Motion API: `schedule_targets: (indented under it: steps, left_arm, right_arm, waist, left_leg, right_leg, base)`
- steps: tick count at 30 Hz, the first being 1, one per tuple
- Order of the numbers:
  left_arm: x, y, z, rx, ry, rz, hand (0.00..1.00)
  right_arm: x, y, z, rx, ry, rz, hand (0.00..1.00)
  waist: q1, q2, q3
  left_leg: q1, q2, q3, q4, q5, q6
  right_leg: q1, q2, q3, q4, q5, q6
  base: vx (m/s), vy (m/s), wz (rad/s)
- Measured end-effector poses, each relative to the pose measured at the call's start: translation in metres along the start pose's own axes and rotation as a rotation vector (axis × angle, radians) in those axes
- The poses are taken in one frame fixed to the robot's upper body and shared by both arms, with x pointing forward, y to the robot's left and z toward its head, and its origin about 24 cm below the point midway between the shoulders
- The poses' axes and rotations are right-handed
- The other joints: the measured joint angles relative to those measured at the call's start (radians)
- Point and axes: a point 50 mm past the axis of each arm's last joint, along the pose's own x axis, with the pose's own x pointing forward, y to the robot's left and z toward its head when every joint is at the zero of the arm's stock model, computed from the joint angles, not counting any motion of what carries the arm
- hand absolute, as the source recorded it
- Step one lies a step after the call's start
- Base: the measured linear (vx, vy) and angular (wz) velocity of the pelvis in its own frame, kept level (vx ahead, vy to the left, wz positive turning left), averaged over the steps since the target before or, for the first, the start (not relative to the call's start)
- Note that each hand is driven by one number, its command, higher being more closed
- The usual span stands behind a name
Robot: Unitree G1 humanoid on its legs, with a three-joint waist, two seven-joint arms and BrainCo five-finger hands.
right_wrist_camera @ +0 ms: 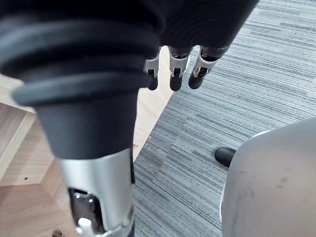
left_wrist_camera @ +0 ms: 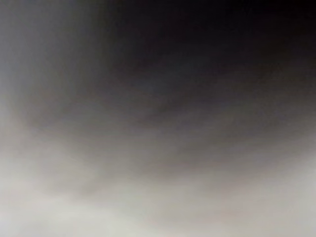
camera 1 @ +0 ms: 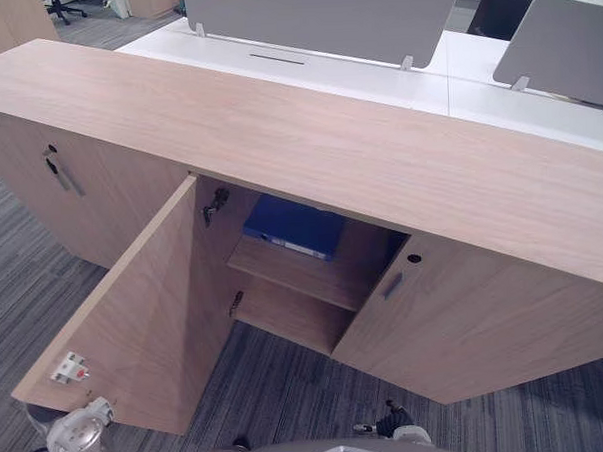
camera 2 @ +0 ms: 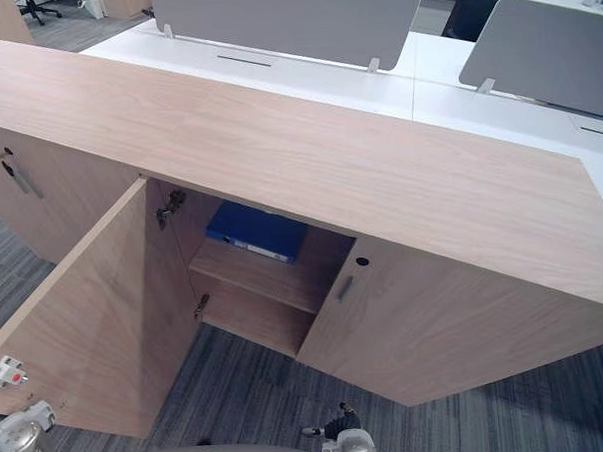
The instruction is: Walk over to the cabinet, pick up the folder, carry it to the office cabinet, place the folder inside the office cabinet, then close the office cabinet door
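A blue folder [camera 1: 294, 226] lies flat on the upper shelf inside the long wooden office cabinet [camera 1: 328, 135]. The cabinet's left door [camera 1: 135, 313] stands swung wide open toward me, while the door to its right [camera 1: 466, 319] is closed. My right hand [right_wrist_camera: 175, 66] hangs low over the grey carpet with its fingers straight and relaxed, holding nothing, close to a pale wood panel [right_wrist_camera: 153, 108]. A silver joint of my left arm [camera 1: 80, 434] sits by the open door's lower corner. The left wrist view is a grey blur.
A further closed cabinet door with a handle [camera 1: 59, 175] is at the left. Behind the cabinet stand white desks [camera 1: 475, 68] with grey divider screens [camera 1: 323, 20] and a dark office chair [camera 1: 507, 2]. Striped grey carpet [camera 1: 289, 387] lies in front.
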Motion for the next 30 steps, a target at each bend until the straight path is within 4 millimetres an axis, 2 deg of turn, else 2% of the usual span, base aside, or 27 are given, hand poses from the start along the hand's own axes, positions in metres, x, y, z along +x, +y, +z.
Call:
schedule_targets:
  steps: [10, 18, 22, 25, 27, 30]
  left_arm:
    - [-0.038, -0.026, -0.040, -0.065, 0.149, -0.178, 0.00]
    - [-0.056, -0.034, -0.067, -0.043, 0.264, -0.283, 0.00]
    - [-0.066, -0.040, -0.074, -0.023, 0.292, -0.342, 0.00]
    - [-0.065, -0.038, -0.085, 0.019, 0.356, -0.373, 0.00]
    - [-0.067, -0.040, -0.086, 0.035, 0.357, -0.362, 0.00]
    - [-0.083, -0.048, -0.084, 0.073, 0.329, -0.435, 0.00]
  right_arm:
    - [0.000, -0.002, 0.000, 0.019, 0.005, -0.014, 0.00]
    - [0.001, -0.004, 0.002, 0.021, 0.008, -0.023, 0.00]
    - [0.001, -0.006, 0.004, 0.027, -0.002, -0.029, 0.00]
    - [0.002, -0.008, 0.006, 0.038, -0.010, -0.036, 0.00]
    - [0.002, -0.009, 0.007, 0.038, -0.014, -0.039, 0.00]
    - [0.001, -0.011, 0.003, 0.037, -0.006, -0.046, 0.00]
  waist:
    - [-0.010, 0.005, -0.006]
    - [-0.034, 0.009, -0.005]
    - [-0.037, 0.012, -0.003]
    - [-0.055, 0.015, -0.004]
    - [-0.055, 0.015, -0.003]
    - [-0.057, 0.013, -0.005]
  left_leg:
    - [0.002, 0.000, 0.007, 0.000, 0.006, 0.001]
    - [0.014, 0.001, 0.049, 0.000, 0.008, 0.003]
    - [0.011, 0.004, 0.083, 0.000, 0.004, -0.003]
    - [0.017, 0.012, 0.115, 0.000, 0.001, -0.007]
    - [0.015, 0.018, 0.140, 0.001, 0.002, -0.008]
    - [0.016, 0.017, 0.158, 0.001, 0.002, -0.008]
  right_leg:
    - [-0.001, 0.000, 0.009, -0.003, 0.014, 0.010]
    - [-0.012, 0.000, 0.055, -0.007, 0.028, 0.007]
    - [-0.035, 0.004, 0.092, -0.006, 0.041, 0.006]
    - [-0.048, 0.013, 0.130, -0.009, 0.045, 0.004]
    - [-0.067, 0.023, 0.164, -0.006, 0.054, 0.001]
    - [-0.078, 0.024, 0.185, -0.003, 0.059, 0.009]
  base:
    - [0.00, 0.000, -0.01]
    - [-0.04, -0.007, -0.15]
    - [-0.06, -0.003, -0.25]
    - [-0.07, -0.008, -0.31]
    - [-0.06, -0.016, -0.43]
    - [-0.04, -0.005, -0.19]
